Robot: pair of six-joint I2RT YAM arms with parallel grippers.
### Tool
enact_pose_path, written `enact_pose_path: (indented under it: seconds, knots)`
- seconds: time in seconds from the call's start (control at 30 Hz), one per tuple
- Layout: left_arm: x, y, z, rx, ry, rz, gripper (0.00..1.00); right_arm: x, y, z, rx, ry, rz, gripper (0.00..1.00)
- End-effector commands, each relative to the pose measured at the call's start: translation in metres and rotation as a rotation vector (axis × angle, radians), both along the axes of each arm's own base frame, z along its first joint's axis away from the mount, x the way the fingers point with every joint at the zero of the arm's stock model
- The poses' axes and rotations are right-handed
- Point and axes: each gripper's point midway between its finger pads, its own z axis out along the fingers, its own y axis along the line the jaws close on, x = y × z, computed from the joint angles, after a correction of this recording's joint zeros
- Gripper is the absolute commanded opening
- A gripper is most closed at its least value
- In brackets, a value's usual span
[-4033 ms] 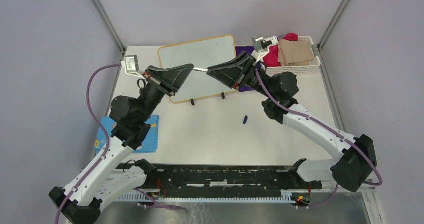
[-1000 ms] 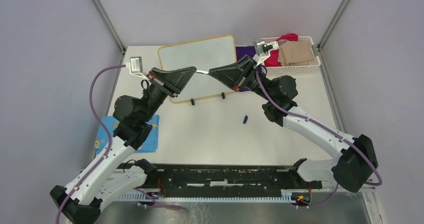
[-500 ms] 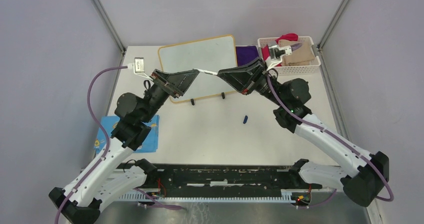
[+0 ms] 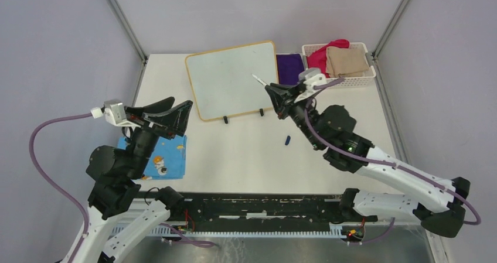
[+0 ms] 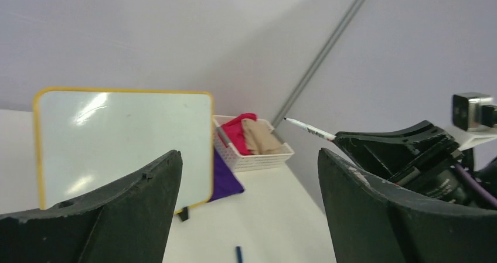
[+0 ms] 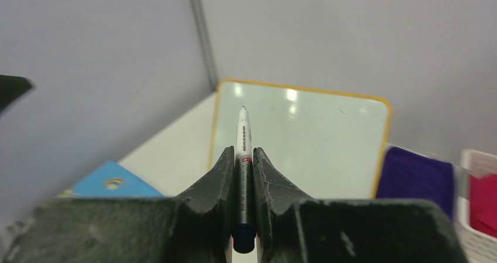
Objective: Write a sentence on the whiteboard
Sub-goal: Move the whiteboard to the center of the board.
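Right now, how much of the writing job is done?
Done: the right tool grips the marker, its tip pointing at the whiteboard. In hand: lining up the tip; the left tool hangs open, empty. Left: every word, since the board is blank.

The right pincer (image 6: 243, 153) hides the marker's (image 6: 242, 128) lower barrel; the basket (image 6: 470, 156) is wholly in frame.

Open tabletop (image 4: 246, 163) before whiteboard (image 4: 231, 78), blue cap (image 4: 288, 139) lying there, basket (image 4: 351, 80) at right rear.
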Motion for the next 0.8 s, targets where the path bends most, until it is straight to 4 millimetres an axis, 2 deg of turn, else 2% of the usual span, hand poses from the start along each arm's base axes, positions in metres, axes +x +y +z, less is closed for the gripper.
enact_pose_path:
  seconds: [0.0, 0.17, 0.3, 0.37, 0.53, 0.77]
  knots:
    - [0.013, 0.027, -0.053, 0.211, 0.09, 0.172, 0.91, 0.025, -0.024, -0.043, -0.323, -0.001, -0.376, 0.0]
    - [0.014, 0.031, -0.08, 0.242, 0.152, 0.19, 0.93, 0.036, -0.014, -0.074, -0.397, 0.014, -0.426, 0.0]
    - [0.017, 0.034, -0.094, 0.252, 0.184, 0.212, 0.93, 0.041, 0.01, -0.087, -0.34, 0.011, -0.231, 0.0]
    - [0.021, 0.037, -0.1, 0.253, 0.196, 0.24, 0.93, 0.044, 0.014, -0.089, -0.296, 0.011, -0.164, 0.0]
    - [0.039, 0.038, -0.114, 0.268, 0.218, 0.303, 0.97, 0.056, 0.01, -0.099, -0.26, 0.024, -0.099, 0.0]
    - [0.082, 0.008, -0.143, 0.4, 0.35, 0.286, 1.0, 0.071, -0.003, -0.117, -0.226, 0.057, -0.159, 0.0]
